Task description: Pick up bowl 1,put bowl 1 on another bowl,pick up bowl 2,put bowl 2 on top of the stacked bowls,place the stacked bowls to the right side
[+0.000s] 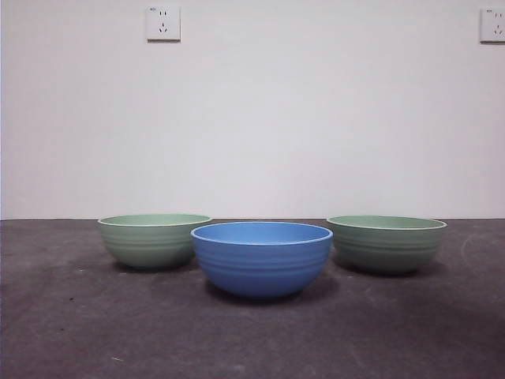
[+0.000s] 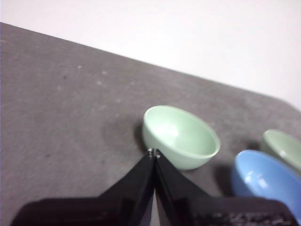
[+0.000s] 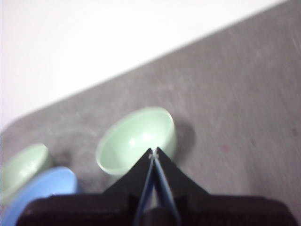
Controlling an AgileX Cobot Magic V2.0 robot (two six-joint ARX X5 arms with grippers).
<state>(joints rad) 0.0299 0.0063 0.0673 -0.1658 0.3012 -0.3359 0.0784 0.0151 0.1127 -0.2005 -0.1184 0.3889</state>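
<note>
Blue bowl (image 1: pixel 262 259) sits closest to the front cam, centre of the tabletop (image 1: pixel 71 316), upright, faint ribs on its outside, rim facing up. Left green bowl (image 1: pixel 153 240) is just behind and beside it on one side, right green bowl (image 1: pixel 386 243) a bit further off on the other; none touching as far as I can tell, though the left one overlaps the blue rim in front view, so the gap there is small or unclear.

Left gripper (image 2: pixel 154 152) hangs above the tabletop near the left green bowl, jaws pressed together, holding nothing. Right gripper (image 3: pixel 154 151) likewise, short of the right green bowl, jaws closed tip to tip, empty. Nothing stacked yet.

Handling, my guess: bowls look like rigid glazed ceramic or melamine w/ smooth glossy insides, so slippery, prob. moderate weight, chip-prone if dropped rim to rim. Best hold is a pinch across the rim wall, one jaw inside, one outside, at a part of the rim away from the blue bowl. Jaws need opening first.

Room: tabletop is bare dark mat on both outer sides and in front, plenty of space on the right for the final stack. Back edge meets the wall (image 1: pixel 252 118) well behind the green bowls; approach from above, not from behind.
</note>
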